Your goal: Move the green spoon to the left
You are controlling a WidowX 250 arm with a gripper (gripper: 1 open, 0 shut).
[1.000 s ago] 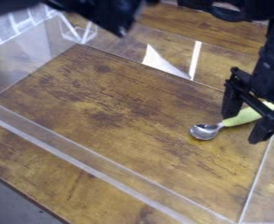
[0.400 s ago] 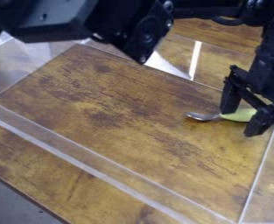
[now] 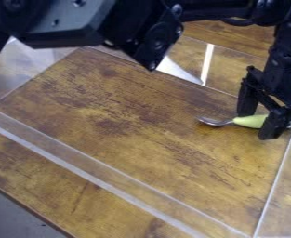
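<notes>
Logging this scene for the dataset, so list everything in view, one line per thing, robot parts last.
Small spoon with yellow-green plastic handle and silver metal bowl: one, green and silver, right side of the tabletop, handle between the gripper fingers, bowl pointing left.
Wooden tabletop: one, dark brown, fills most of the view.
Clear plastic barrier walls: several panels, transparent, around the tabletop edges.
Black robot arm: one, black, blurred across the top.
Black gripper: one, black, open, pointing down over the spoon's handle.
</notes>
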